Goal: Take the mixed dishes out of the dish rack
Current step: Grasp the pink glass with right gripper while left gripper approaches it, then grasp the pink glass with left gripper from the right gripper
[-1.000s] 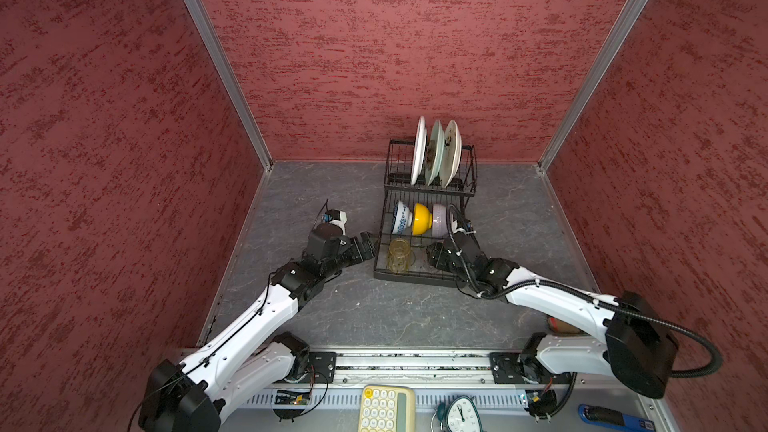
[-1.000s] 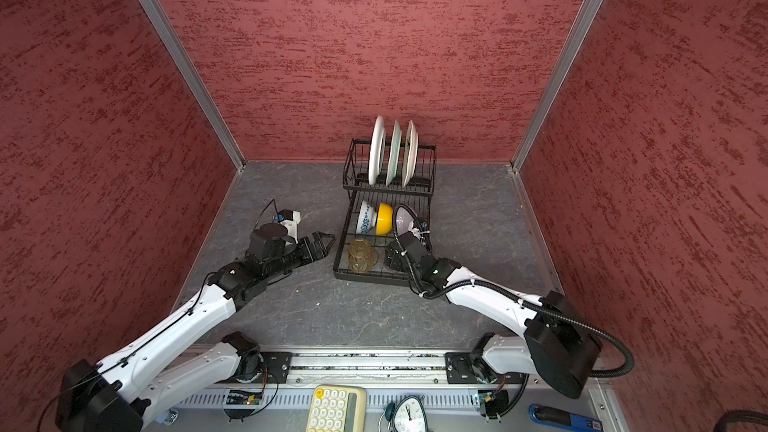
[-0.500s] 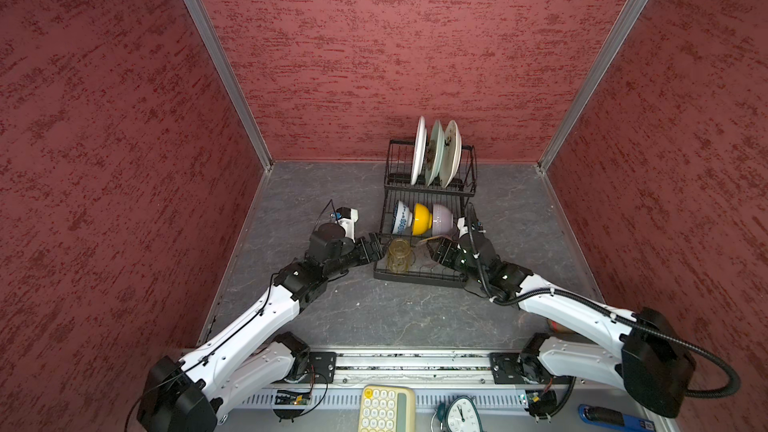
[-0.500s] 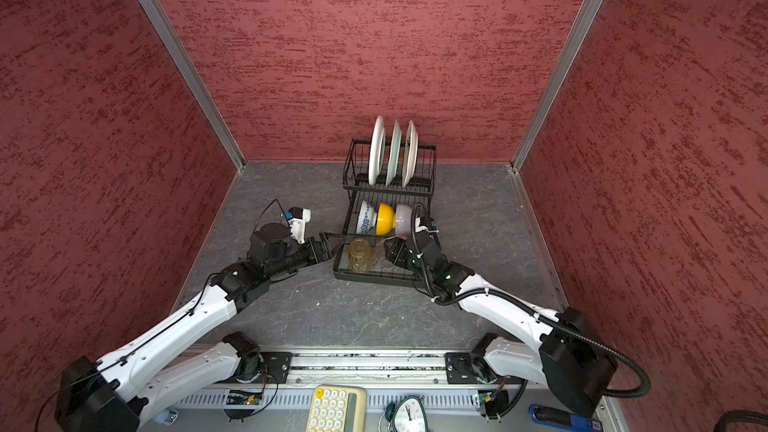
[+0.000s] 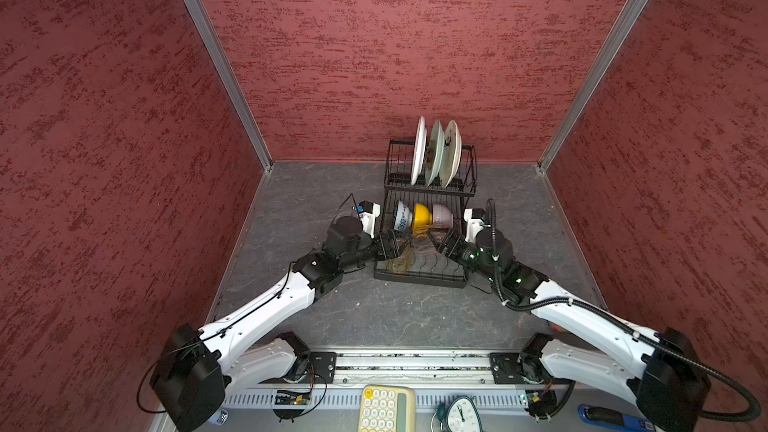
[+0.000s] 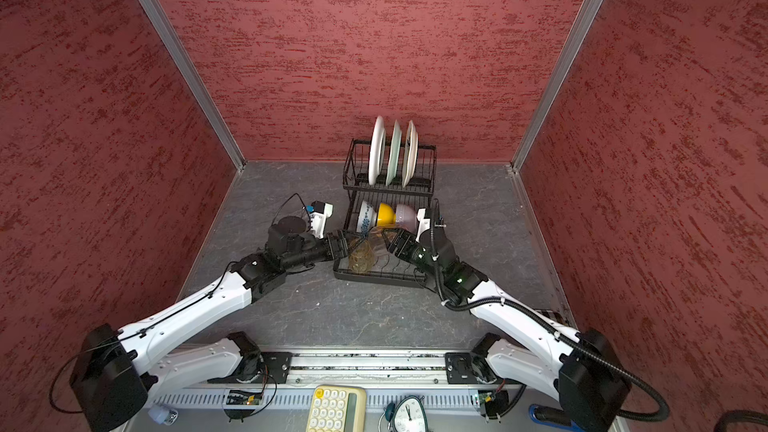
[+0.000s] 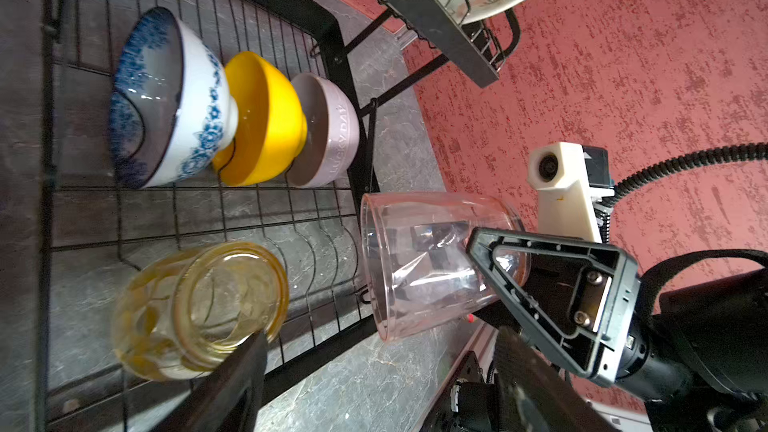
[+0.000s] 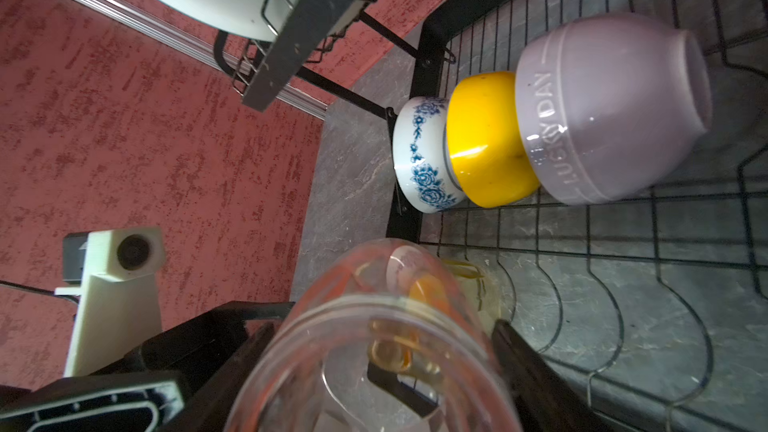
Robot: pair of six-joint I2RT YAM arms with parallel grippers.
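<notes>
The black wire dish rack (image 5: 419, 280) (image 6: 374, 278) stands at the back middle in both top views. Three plates (image 5: 436, 151) (image 6: 392, 151) stand upright in its upper basket. On the lower tray a blue-white bowl (image 7: 166, 97), a yellow bowl (image 7: 266, 118) and a lavender bowl (image 8: 611, 110) lie nested on their sides. My right gripper (image 8: 382, 328) (image 5: 438, 241) is shut on the pink tumbler (image 7: 432, 263) (image 8: 374, 351), held tilted above the tray. The amber tumbler (image 7: 199, 309) (image 6: 360, 257) stands on the tray. My left gripper (image 7: 382, 351) (image 5: 395, 243) is open, its fingers well above the amber tumbler, facing the pink one.
Red textured walls close in on three sides of the grey floor (image 5: 332, 209). A yellow calculator (image 5: 388, 409), a small clock (image 5: 461, 413) and a blue tool (image 5: 611, 417) lie along the front rail. The two grippers are close together over the tray.
My right gripper has raised the pink tumbler off the tray. My left gripper has moved right over the tray's edge toward the pink tumbler, its jaws narrowing slightly.
</notes>
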